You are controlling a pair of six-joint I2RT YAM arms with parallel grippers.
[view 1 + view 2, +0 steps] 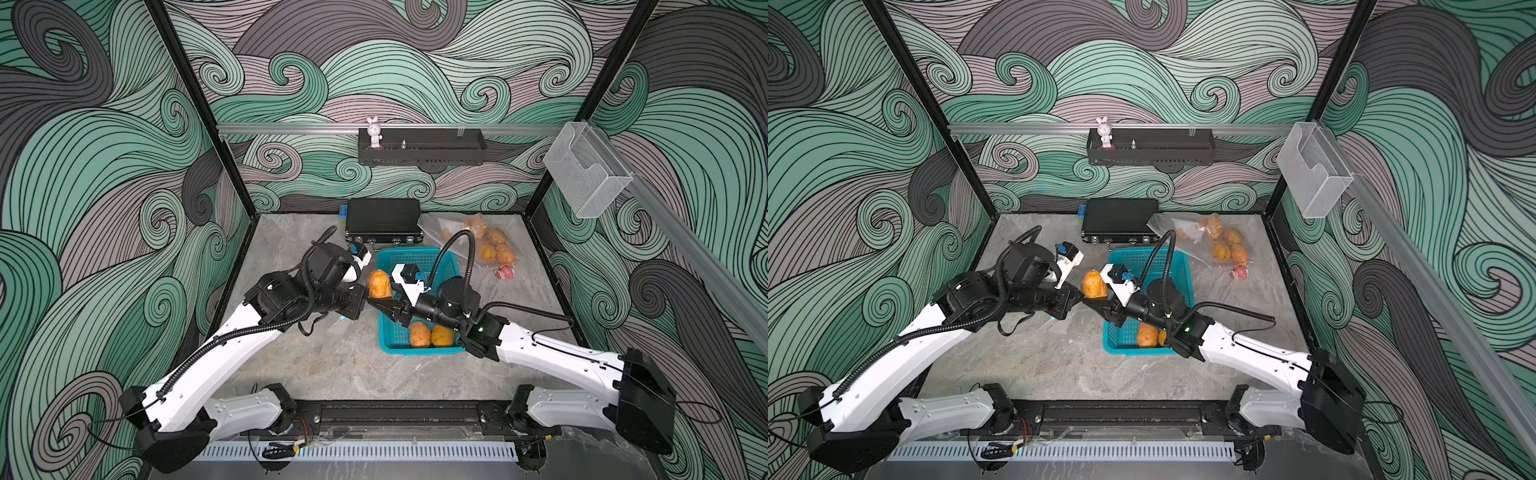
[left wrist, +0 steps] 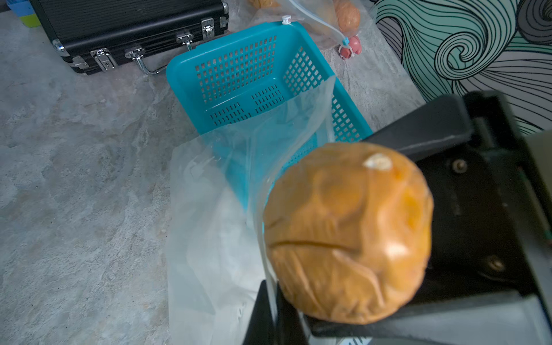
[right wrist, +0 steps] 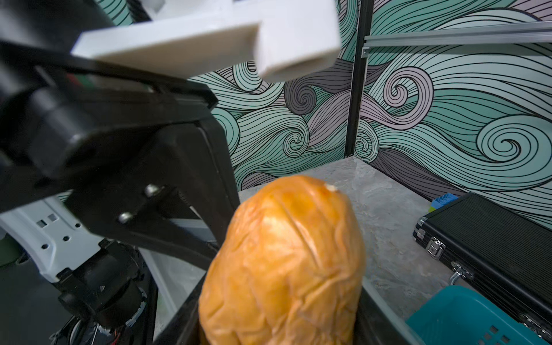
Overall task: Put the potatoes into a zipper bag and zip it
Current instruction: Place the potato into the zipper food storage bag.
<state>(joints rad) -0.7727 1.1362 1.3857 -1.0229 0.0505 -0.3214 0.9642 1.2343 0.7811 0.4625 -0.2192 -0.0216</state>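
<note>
Grey stone-look tabletop, teal slotted plastic basket holding two orange-tan potatoes, clear plastic zipper bag plain only in left wrist view, its rim pinched by clenched left gripper, right gripper grasping wrinkled orange-tan oval potato beside that rim.

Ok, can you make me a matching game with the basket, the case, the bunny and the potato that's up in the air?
Things:
1 basket
2 case
3 bunny
4 lifted potato

Matches:
A on the wall shelf
B gripped by the right hand
C teal
D black

Pairs: 1-C, 2-D, 3-A, 4-B
</note>
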